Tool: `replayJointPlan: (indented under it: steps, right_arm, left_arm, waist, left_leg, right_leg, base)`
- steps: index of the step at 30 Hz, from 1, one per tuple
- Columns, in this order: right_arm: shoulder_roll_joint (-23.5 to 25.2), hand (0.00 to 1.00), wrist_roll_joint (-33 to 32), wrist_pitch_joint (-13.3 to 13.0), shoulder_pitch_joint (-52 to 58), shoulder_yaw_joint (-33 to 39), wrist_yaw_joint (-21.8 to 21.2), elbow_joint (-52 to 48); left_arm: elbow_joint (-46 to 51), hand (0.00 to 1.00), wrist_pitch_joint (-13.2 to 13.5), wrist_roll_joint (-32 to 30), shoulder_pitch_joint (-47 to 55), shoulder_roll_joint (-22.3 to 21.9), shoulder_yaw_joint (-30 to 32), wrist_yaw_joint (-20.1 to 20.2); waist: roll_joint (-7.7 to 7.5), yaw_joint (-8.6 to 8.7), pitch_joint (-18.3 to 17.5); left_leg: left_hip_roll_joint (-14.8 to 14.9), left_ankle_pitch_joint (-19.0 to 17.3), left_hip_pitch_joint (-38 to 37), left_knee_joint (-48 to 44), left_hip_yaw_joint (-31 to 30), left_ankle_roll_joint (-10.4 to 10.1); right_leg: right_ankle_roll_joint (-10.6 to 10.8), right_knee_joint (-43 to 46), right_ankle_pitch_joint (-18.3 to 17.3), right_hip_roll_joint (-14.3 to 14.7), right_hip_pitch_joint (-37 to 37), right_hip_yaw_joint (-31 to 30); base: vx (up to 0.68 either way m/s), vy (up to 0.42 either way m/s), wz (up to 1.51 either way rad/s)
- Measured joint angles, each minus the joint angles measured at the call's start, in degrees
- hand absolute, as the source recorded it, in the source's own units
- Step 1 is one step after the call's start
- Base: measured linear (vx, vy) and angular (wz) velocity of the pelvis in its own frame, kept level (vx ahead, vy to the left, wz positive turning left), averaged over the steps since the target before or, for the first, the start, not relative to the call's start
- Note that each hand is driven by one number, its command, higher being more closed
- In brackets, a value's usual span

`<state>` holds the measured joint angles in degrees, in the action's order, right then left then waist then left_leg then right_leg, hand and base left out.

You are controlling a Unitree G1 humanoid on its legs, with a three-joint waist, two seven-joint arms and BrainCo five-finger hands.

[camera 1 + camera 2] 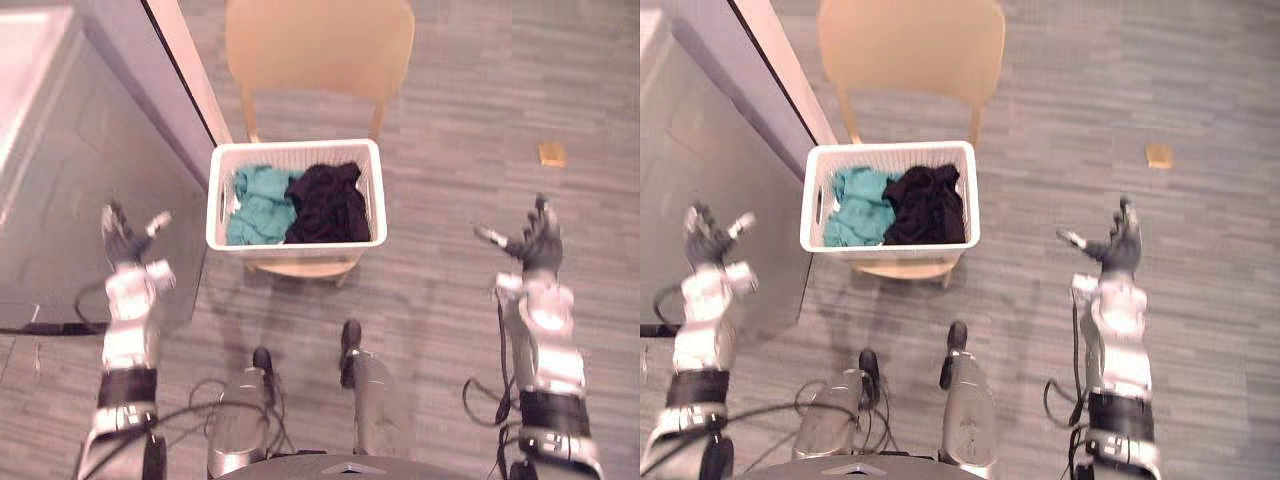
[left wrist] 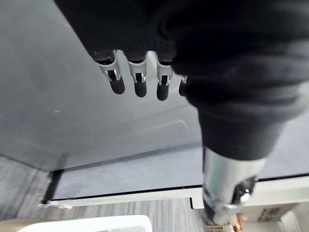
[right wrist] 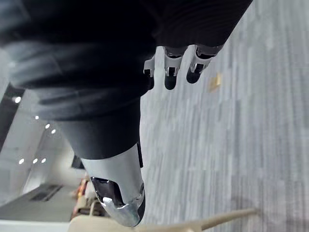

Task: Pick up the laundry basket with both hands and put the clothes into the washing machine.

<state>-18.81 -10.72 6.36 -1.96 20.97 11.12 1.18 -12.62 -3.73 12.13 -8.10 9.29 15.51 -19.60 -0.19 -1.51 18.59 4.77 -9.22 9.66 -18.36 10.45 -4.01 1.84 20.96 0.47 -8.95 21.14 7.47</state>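
A white laundry basket (image 1: pixel 222 205) sits on the seat of a tan chair (image 1: pixel 320 45) straight ahead. Inside lie a teal garment (image 1: pixel 260 205) on its left side and a black garment (image 1: pixel 328 205) on its right. My left hand (image 1: pixel 125 240) hovers well left of the basket, fingers (image 2: pixel 137 79) straight and spread, holding nothing. My right hand (image 1: pixel 535 242) hangs well right of the basket, also open and empty, its fingers (image 3: pixel 169 72) extended over the floor. Neither hand touches the basket.
A large grey appliance or panel (image 1: pixel 80 170) with a pale edge strip fills the left side, close to the basket and my left hand. A small tan object (image 1: pixel 551 153) lies on the grey carpet at the right.
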Motion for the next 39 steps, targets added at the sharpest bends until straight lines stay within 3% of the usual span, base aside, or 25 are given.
replayJointPlan:
  steps: [4, 7, 9, 13, 18, 21, 24, 27, 29, 30, 31, 32, 33, 34, 35, 36, 37, 38, 39]
  right_arm:
    - [9.66, 0.00, 4.43, 0.31, 11.79, 2.36, -0.78, 8.47]
    - [14.16, 0.00, 4.56, 1.35, 14.88, 2.11, -1.28, 16.02]
    - [16.23, 0.00, 6.04, 1.62, 15.12, 1.64, -2.53, 22.49]
    - [19.39, 0.00, 6.74, 2.36, 15.17, 3.03, -3.62, 36.01]
    - [19.94, 0.00, 7.92, 2.62, 14.55, 9.33, -3.66, 40.96]
    - [20.09, 0.00, 8.37, 2.52, 14.47, 9.61, -3.69, 42.84]
    - [19.95, 0.00, 7.62, 1.95, 14.71, 9.58, -3.66, 43.26]
    - [18.54, 0.00, 7.64, 1.26, 12.69, 9.61, -3.64, 46.10]
    - [18.02, 0.00, 7.58, 1.24, 9.80, 10.81, -3.46, 47.77]
    - [18.03, 0.00, 7.32, 1.14, 9.20, 11.05, -3.44, 47.90]
    - [18.03, 0.00, 6.00, 0.76, 8.31, 11.46, -3.41, 48.93]
    - [17.97, 0.00, 5.54, 0.45, 7.91, 12.32, -3.34, 49.87]
    - [17.97, 0.00, 5.32, 0.27, 7.88, 12.87, -3.23, 50.18]
    - [17.78, 0.00, 4.65, 0.07, 7.69, 13.79, -2.97, 51.47]
    - [17.05, 0.00, 3.90, 0.13, 7.41, 14.65, -2.59, 53.08]
    - [17.63, 0.00, 3.37, 0.03, 7.10, 15.69, -2.40, 54.86]
    - [18.92, 0.00, 2.22, 0.23, 7.25, 17.64, -2.34, 57.23]
    - [19.40, 0.00, 1.98, 0.45, 7.55, 18.05, -2.27, 58.31]
    - [20.44, 0.00, 1.96, 1.09, 8.85, 18.57, -1.73, 58.55]
  left_arm:
    - [-11.42, 0.00, 0.53, 1.59, 8.85, -9.51, 1.36, 2.65]
    - [-21.01, 0.00, 0.40, 2.40, 11.03, -13.79, 2.31, 4.37]
    - [-28.77, 0.00, 0.01, 2.30, 11.71, -14.03, 3.89, 5.61]
    - [-40.05, 0.00, -1.22, 1.03, 14.44, -15.10, 14.33, 6.70]
    - [-42.16, 0.00, -2.52, -1.60, 16.31, -15.68, 20.44, 8.33]
    - [-42.04, 0.00, -2.60, -2.28, 16.74, -15.68, 21.02, 8.72]
    - [-41.88, 0.00, -1.75, -2.56, 15.90, -15.43, 20.50, 8.90]
    - [-42.04, 0.00, -1.33, -4.60, 15.03, -14.67, 21.73, 8.90]
    - [-42.36, 0.00, -1.33, -4.13, 16.42, -14.87, 23.78, 8.67]
    - [-42.66, 0.00, -1.36, -3.65, 16.69, -14.87, 24.52, 8.59]
    - [-43.10, 0.00, -1.41, -3.21, 16.81, -14.80, 25.51, 8.37]
    - [-43.17, 0.00, -1.42, -3.19, 16.91, -14.70, 26.01, 8.09]
    - [-43.17, 0.00, -1.37, -2.65, 16.80, -14.60, 25.99, 7.31]
    - [-43.16, 0.00, -1.38, -0.98, 16.12, -14.57, 25.92, 6.02]
    - [-43.13, 0.00, -1.27, 0.68, 15.83, -14.63, 25.17, 4.85]
    - [-43.14, 0.00, -1.27, 1.27, 15.70, -14.00, 24.32, 4.34]
    - [-42.30, 0.00, -1.05, 1.30, 15.35, -12.37, 21.49, 3.45]
    - [-41.45, 0.00, -0.70, 1.22, 15.01, -11.62, 19.48, 3.27]
    - [-39.94, 0.00, -0.04, 1.09, 13.94, -10.34, 14.08, 3.32]
  waist:
    - [0.63, 0.05, -5.39]
    - [1.09, 0.15, -7.39]
    - [1.03, 0.23, -8.61]
    - [1.27, 0.17, -12.13]
    - [1.94, -0.24, -12.90]
    - [1.76, -0.33, -13.05]
    - [1.60, 0.13, -13.01]
    - [0.80, 0.15, -12.83]
    - [0.84, -0.02, -12.86]
    - [0.84, 0.02, -12.86]
    - [0.83, 0.16, -12.86]
    - [0.69, 0.18, -12.99]
    - [0.63, 0.28, -13.03]
    - [0.63, 0.79, -13.09]
    - [0.87, 1.10, -13.48]
    - [0.14, 1.48, -13.39]
    - [-1.35, 3.07, -14.19]
    - [-2.31, 3.64, -14.30]
    - [-3.01, 2.60, -13.78]
  left_leg:
    - [-0.72, 1.26, -7.54, 6.10, -0.20, 0.03]
    - [-1.27, 1.66, -10.83, 8.23, -0.89, 0.17]
    - [-1.36, 1.70, -13.23, 9.09, -0.99, 0.15]
    - [-1.40, 1.56, -17.34, 10.58, -2.13, 0.10]
    - [-1.35, 1.68, -19.45, 10.75, -3.88, -0.08]
    - [-1.47, 2.95, -18.35, 11.60, -5.83, -0.07]
    - [-2.01, 4.40, -14.00, 11.36, -8.52, 1.15]
    - [1.07, 2.91, -9.92, 4.03, -0.05, 2.87]
    - [7.04, 0.00, -10.34, -6.01, 4.78, 2.30]
    - [9.03, -0.60, -11.08, -7.19, 5.81, 2.22]
    - [13.18, -1.33, -12.57, -8.27, 7.42, 2.20]
    - [16.95, -1.27, -12.89, -8.61, 8.39, 2.30]
    - [18.58, -1.09, -12.76, -8.66, 8.64, 2.54]
    - [21.27, 1.11, -12.30, -7.22, 9.20, 3.85]
    - [19.53, -0.51, -12.18, -4.91, 8.53, -2.22]
    - [18.17, -2.24, -11.55, -4.40, 8.34, -4.99]
    - [15.95, -3.36, -8.14, -5.99, 6.76, -8.21]
    - [15.45, -4.11, -6.33, -7.96, 6.36, -9.49]
    - [14.72, -8.34, -3.49, -13.79, 5.04, -9.44]
  right_leg:
    - [0.76, -0.60, -2.20, -0.76, -5.66, 1.67]
    - [1.28, -0.14, -3.42, -1.59, -8.35, 2.58]
    - [1.57, 0.57, -4.52, -1.96, -10.30, 2.78]
    - [1.96, 1.83, -6.79, -2.75, -14.22, 4.32]
    - [1.98, 1.82, -7.49, -3.13, -17.48, 6.19]
    - [1.90, 1.33, -7.35, -3.48, -17.51, 8.52]
    - [1.68, 1.02, -7.54, -5.72, -17.34, 14.35]
    - [1.36, 1.21, -6.94, -10.07, -17.07, 19.36]
    - [1.78, 1.43, -5.66, -11.54, -17.12, 20.37]
    - [2.16, 1.39, -5.22, -11.80, -17.05, 20.48]
    - [2.96, 1.28, -4.41, -12.48, -16.85, 20.82]
    - [3.93, 1.31, -3.30, -13.74, -16.10, 20.99]
    - [4.38, 1.31, -2.60, -14.55, -15.58, 21.00]
    - [5.46, 1.29, -0.98, -16.39, -14.29, 20.96]
    - [6.94, 0.74, 0.37, -17.97, -12.88, 19.97]
    - [7.69, -0.97, 0.79, -18.23, -12.82, 18.52]
    - [8.07, -5.30, 2.15, -18.14, -13.88, 16.67]
    - [6.45, -7.56, 4.75, -17.98, -15.34, 16.76]
    - [6.07, -11.49, 12.17, -18.44, -18.54, 18.10]
  base:
    - [0.11, -0.001, 0.14]
    - [0.09, 0.014, 0.16]
    - [0.07, 0.012, 0.12]
    - [0.05, -0.015, 0.18]
    - [-0.02, -0.018, 0.20]
    - [-0.07, -0.052, 0.37]
    - [-0.09, -0.046, 1.05]
    - [-0.09, 0.042, 1.05]
    - [-0.11, 0.123, 0.33]
    - [-0.11, 0.211, 0.25]
    - [-0.14, 0.410, 0.40]
    - [-0.14, 0.471, 0.50]
    - [-0.12, 0.585, 0.63]
    - [-0.09, 0.585, 0.63]
    - [-0.10, 0.606, 0.63]
    - [-0.10, 0.570, 0.89]
    - [-0.05, 0.391, 0.98]
    - [-0.05, 0.454, 1.23]
    - [-0.08, 0.503, 0.61]
